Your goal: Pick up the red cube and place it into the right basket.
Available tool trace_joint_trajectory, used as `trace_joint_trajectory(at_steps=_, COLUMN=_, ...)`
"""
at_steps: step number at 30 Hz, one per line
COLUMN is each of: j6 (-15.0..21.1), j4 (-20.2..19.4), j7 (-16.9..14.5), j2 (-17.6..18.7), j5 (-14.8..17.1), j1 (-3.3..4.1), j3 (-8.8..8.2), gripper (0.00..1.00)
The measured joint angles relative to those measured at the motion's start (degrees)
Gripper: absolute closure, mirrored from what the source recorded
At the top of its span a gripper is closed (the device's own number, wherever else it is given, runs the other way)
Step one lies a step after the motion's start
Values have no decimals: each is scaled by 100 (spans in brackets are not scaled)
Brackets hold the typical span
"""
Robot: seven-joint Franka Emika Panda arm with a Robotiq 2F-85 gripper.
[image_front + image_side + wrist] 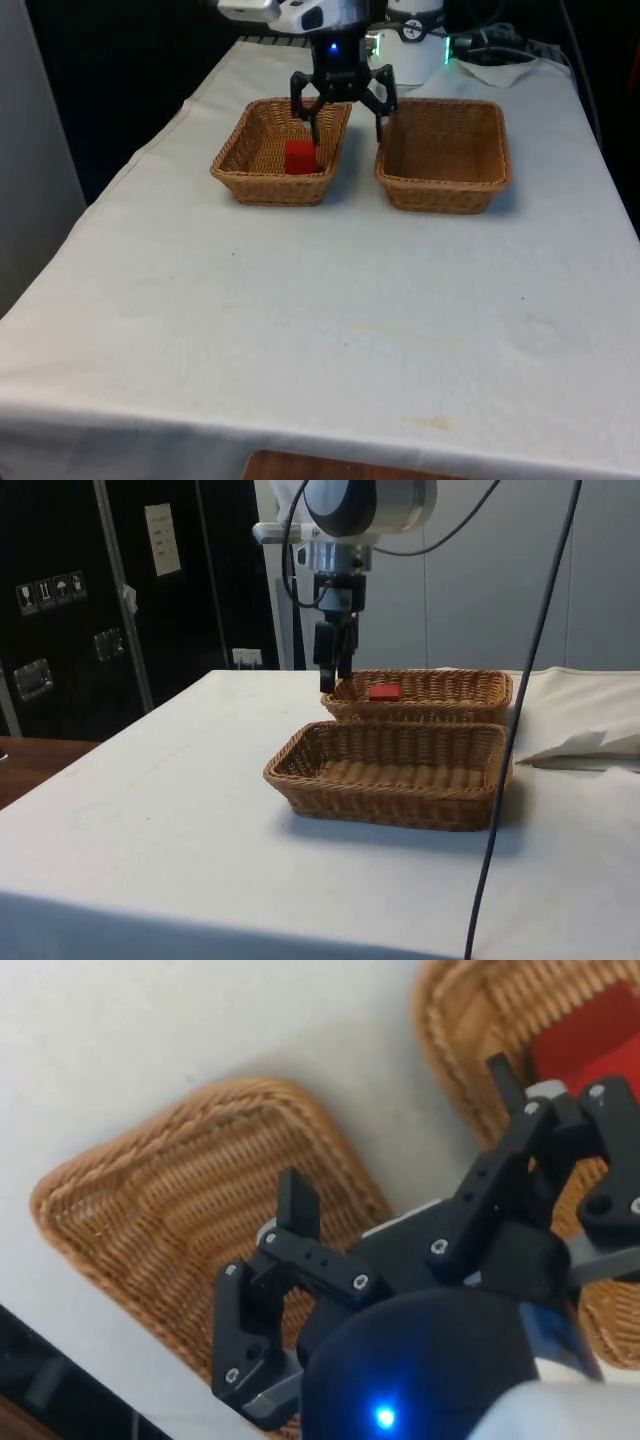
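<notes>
Already the red cube [299, 157] lies on the floor of one wicker basket [245, 170] — the one on the front view's left — while the second basket [445, 190] on the front view's right stands empty just beside it. The gripper [346, 120] hangs above the narrow gap between the two, its jaws spread wide and holding nothing. One fingertip [313, 128] sits over the cube basket's near wall, the other over the empty basket's rim. My guess is that this straddling pose suits neither a grasp nor a release; the hand is likely passing between baskets. In the side view the cube [384, 692] rests flat, top face level and low behind the weave. In the wrist view [590, 1040] its edges run roughly along the basket's walls. As a cube it has no long axis, so either pair of faces should serve for gripping.
</notes>
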Motion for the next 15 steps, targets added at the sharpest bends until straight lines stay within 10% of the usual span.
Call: trace_joint_trajectory(at_steps=15, j6=17, j4=132, j7=607, j2=0, j5=-206, j1=11, j3=516, gripper=0)
